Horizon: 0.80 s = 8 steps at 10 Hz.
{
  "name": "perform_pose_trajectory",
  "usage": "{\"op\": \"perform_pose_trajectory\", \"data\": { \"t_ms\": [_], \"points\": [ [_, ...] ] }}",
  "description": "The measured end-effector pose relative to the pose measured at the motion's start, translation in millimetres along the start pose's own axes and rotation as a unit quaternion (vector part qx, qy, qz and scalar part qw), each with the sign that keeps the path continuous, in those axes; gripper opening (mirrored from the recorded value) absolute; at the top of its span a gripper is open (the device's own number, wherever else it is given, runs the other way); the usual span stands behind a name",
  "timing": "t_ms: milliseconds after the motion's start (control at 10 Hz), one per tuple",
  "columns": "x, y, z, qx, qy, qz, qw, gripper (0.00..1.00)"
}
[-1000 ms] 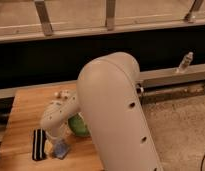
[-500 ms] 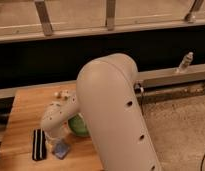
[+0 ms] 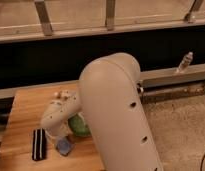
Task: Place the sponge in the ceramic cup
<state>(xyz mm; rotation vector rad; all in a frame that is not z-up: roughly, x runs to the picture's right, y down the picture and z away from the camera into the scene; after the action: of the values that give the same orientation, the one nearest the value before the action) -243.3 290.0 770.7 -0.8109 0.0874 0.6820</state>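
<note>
The light-blue sponge (image 3: 64, 146) lies on the wooden table (image 3: 23, 117) near its front edge. My arm fills the middle of the camera view, and its pale wrist reaches down to the left. The gripper (image 3: 60, 136) sits right over the sponge, its tip hidden by the wrist. The dark green dish right of the sponge looks like the ceramic cup, and it is partly hidden.
The dark green dish (image 3: 78, 127) sits right of the sponge, partly behind my arm. A black-and-white striped oblong (image 3: 39, 144) lies left of the sponge. A small bottle (image 3: 185, 62) stands on the ledge at the right. Grey floor lies right of the table.
The wrist has shifted slightly over the sponge. The sponge has shifted a little to the right and turned.
</note>
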Motion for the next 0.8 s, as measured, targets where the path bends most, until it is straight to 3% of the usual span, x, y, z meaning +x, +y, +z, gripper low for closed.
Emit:
{"op": "perform_pose_trajectory", "data": {
  "t_ms": [400,600,800],
  "points": [
    [1.4,0.9,-3.4,0.002,-0.002,0.0,1.0,0.0],
    [1.3,-12.0,-29.3,0.018,-0.031,0.015,0.9992,0.0],
    [-0.2,-27.2,-75.0,0.032,-0.062,0.033,0.997,0.0]
  ]
}}
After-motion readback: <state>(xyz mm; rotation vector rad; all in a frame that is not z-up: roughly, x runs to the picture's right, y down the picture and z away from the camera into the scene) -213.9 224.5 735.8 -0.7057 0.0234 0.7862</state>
